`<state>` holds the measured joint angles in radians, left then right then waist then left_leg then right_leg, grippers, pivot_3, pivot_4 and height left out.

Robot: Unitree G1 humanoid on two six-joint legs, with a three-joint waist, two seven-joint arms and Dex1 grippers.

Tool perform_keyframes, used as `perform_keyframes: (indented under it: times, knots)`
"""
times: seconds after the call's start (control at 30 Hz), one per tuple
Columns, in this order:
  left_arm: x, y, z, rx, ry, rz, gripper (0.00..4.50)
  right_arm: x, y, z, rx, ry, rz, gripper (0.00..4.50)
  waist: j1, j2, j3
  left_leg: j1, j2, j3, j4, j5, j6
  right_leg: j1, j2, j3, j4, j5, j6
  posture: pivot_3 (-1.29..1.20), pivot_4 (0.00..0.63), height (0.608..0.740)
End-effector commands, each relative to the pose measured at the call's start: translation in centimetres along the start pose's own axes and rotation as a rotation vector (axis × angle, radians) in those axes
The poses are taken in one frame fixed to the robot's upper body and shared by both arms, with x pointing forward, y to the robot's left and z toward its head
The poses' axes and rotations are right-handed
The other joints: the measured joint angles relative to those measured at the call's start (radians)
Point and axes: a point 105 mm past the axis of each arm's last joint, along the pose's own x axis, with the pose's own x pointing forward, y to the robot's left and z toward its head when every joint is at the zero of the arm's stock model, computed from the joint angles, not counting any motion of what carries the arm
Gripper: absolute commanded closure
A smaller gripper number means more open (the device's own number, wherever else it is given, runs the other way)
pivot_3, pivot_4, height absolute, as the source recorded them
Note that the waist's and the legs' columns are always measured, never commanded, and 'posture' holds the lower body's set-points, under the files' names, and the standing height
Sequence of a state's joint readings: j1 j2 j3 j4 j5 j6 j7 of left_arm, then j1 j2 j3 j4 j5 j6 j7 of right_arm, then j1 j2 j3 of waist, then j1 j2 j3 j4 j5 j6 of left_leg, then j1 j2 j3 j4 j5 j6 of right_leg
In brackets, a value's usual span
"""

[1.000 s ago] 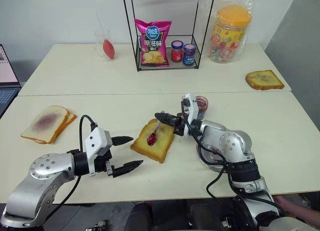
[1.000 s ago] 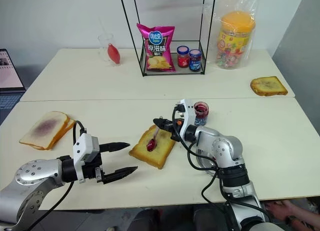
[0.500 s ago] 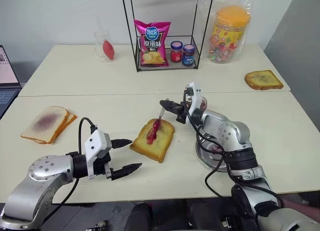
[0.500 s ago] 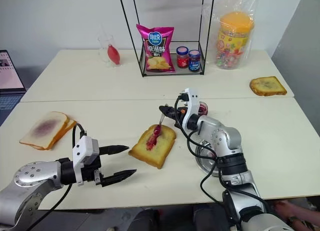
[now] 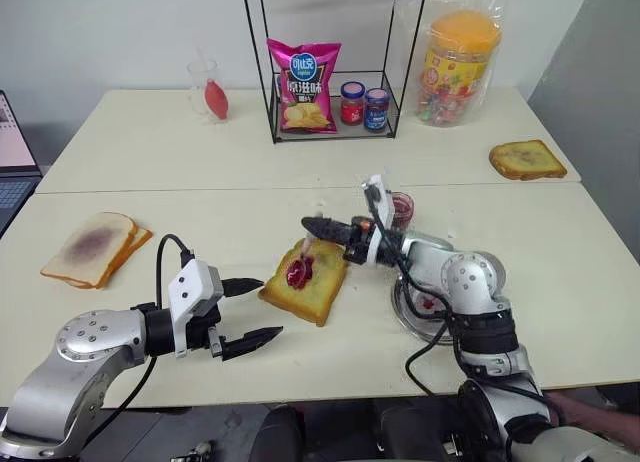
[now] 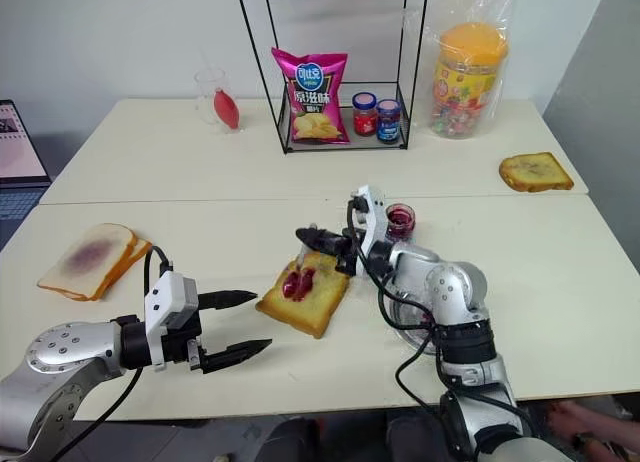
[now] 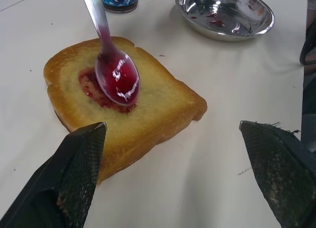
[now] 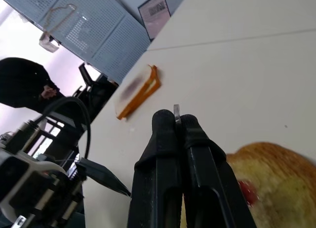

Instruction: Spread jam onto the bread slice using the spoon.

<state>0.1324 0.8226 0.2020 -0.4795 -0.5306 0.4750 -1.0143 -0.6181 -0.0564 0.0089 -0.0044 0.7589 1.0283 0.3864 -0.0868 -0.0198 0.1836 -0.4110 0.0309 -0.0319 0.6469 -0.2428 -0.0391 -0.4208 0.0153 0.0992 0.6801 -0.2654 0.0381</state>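
here the right gripper (image 5: 318,226) is clenched on the handle of the spoon (image 7: 112,65), its two black fingers (image 8: 170,154) pressed tight together with the thin metal end poking out between them. the spoon slants down from that gripper, and its jam-stained bowl is held just above the bread slice (image 5: 306,281), directly below and just ahead of the fingertips. the jam (image 7: 98,90) sits as a red smear on the middle of the slice, under and beside the spoon's bowl, while the golden crust around it is bare. behind the right gripper, close by its wrist, stands the small glass jam jar (image 6: 401,222), and a round steel plate (image 7: 224,16) with a few red smears lies near the same arm.

the left gripper (image 5: 258,307) is released, its jaws standing wide apart and holding nothing. it hovers over the table (image 5: 150,222) just short of the bread slice, which lies straight ahead of its fingertips, apart from them. a stack of pale bread slices with a purple stain (image 5: 92,247) lies well off beyond the left arm's outer side.
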Motion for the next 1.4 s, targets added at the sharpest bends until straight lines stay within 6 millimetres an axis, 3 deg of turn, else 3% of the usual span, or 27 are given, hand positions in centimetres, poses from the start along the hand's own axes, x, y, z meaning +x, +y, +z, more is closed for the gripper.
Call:
perform_keyframes:
  times: [0.03, 0.23, 0.47, 0.57, 0.73, 0.9, 0.97, 1.13, 1.27, 1.4]
  knots:
    - [-0.3, 0.0, 0.7, 0.038, -0.01, -0.002, 0.0, -0.5, -1.2, 0.5, -0.031, -0.03, -0.033, 4.47, 0.0, 0.0, 0.0, 0.0, 0.0, 0.0, 0.0, 0.0, 0.0, 0.0, 0.0, 0.0, 0.0, 0.0, 0.0, 0.0, 0.15, 0.74]
    - [-0.1, 0.0, 0.8, 0.042, -0.011, -0.009, 0.0, -0.7, -3.2, 1.9, -0.052, -0.074, -0.11, 4.47, 0.0, 0.0, 0.0, 0.0, 0.0, 0.0, 0.0, 0.0, 0.0, 0.0, 0.0, 0.0, 0.0, 0.0, 0.0, 0.0, 0.15, 0.74]
    - [0.0, 0.1, 0.8, 0.046, -0.011, -0.018, 0.0, -0.7, -3.9, 3.9, -0.065, -0.142, -0.148, 4.47, 0.0, 0.0, 0.0, 0.001, 0.0, 0.0, 0.0, 0.0, 0.0, 0.0, 0.0, 0.0, 0.0, 0.0, 0.0, 0.0, 0.15, 0.74]
    - [0.0, 0.2, 0.8, 0.047, -0.01, -0.022, 0.0, -0.9, -3.5, 4.3, -0.069, -0.151, -0.135, 4.47, 0.0, 0.0, 0.0, 0.001, 0.0, 0.0, 0.0, 0.0, 0.0, 0.0, 0.0, 0.0, 0.0, 0.0, 0.0, 0.0, 0.15, 0.74]
    - [0.1, 0.4, 0.8, 0.052, -0.009, -0.029, 0.0, -1.5, -1.3, 4.4, -0.056, -0.138, -0.033, 4.47, 0.0, 0.0, 0.0, 0.001, 0.0, 0.0, 0.0, 0.0, 0.0, 0.0, 0.0, 0.0, 0.0, 0.0, 0.0, 0.0, 0.15, 0.74]
    - [-0.4, 2.6, 2.8, 0.087, -0.05, 0.012, 0.0, -3.4, 1.3, 4.7, -0.039, -0.132, 0.074, 4.47, 0.004, 0.0, 0.0, 0.0, 0.0, -0.001, 0.0, 0.0, 0.0, 0.0, 0.0, -0.001, 0.0, 0.0, 0.0, 0.0, 0.15, 0.74]
    - [-0.7, 3.7, 4.6, 0.088, -0.081, 0.002, 0.0, -4.4, 2.2, 5.1, -0.043, -0.139, 0.1, 4.47, 0.004, 0.0, 0.0, 0.0, 0.0, -0.001, 0.0, 0.0, 0.0, 0.0, 0.0, -0.001, 0.0, 0.0, 0.0, 0.0, 0.15, 0.74]
    - [-0.8, 3.5, 7.0, 0.117, -0.045, -0.167, 0.0, -6.3, 3.4, 5.7, -0.069, -0.175, 0.084, 4.47, -0.001, 0.0, 0.0, -0.001, -0.001, -0.002, 0.0, 0.0, 0.0, 0.0, 0.001, -0.001, 0.0, -0.001, 0.001, 0.0, 0.15, 0.74]
    - [0.7, 3.2, 8.5, 0.221, 0.004, -0.331, 0.0, -9.0, 3.3, 6.5, -0.104, -0.27, -0.032, 4.47, 0.004, 0.0, 0.0, -0.002, -0.001, -0.004, -0.001, 0.0, 0.0, 0.0, 0.001, -0.003, 0.0, -0.001, 0.0, 0.0, 0.15, 0.74]
    - [3.9, 3.2, 10.6, 0.329, -0.022, -0.461, 0.0, -12.4, 2.5, 7.1, -0.117, -0.384, -0.203, 4.47, 0.014, -0.001, 0.0, -0.005, -0.002, -0.006, 0.0, 0.0, 0.0, 0.0, 0.0, -0.004, -0.001, -0.001, 0.0, 0.0, 0.15, 0.74]
